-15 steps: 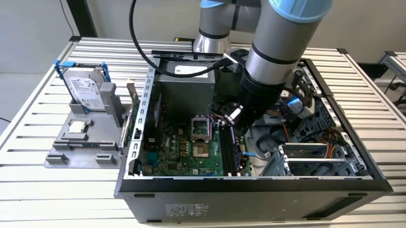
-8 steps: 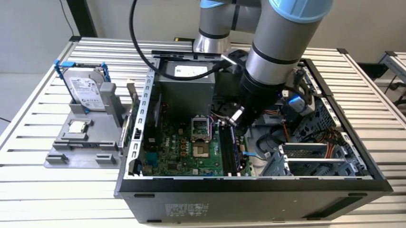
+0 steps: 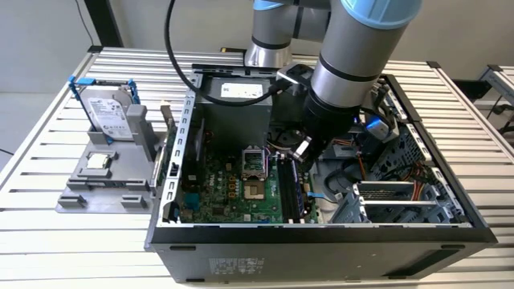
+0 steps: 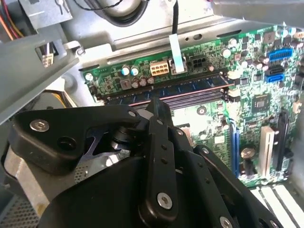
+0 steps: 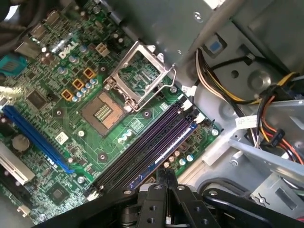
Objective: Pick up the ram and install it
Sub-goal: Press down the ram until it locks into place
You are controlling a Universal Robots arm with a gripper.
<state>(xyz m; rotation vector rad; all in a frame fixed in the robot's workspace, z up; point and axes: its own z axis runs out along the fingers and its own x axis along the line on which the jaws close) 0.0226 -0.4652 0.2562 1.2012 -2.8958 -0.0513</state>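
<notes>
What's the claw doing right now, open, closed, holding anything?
Claw: closed, fingertips together over the ram seated in the motherboard slot.

I'm working over a slatted metal table [image 3: 48, 150], pale grey, ribs running side to side, w/ even light and soft shadows. Behind it there's a plain light wall [image 3: 40, 42] and a dark upright post [image 3: 108, 24]. At the exterior view's right, a second slatted bench [image 3: 499, 81] sits just beside mine.
</notes>
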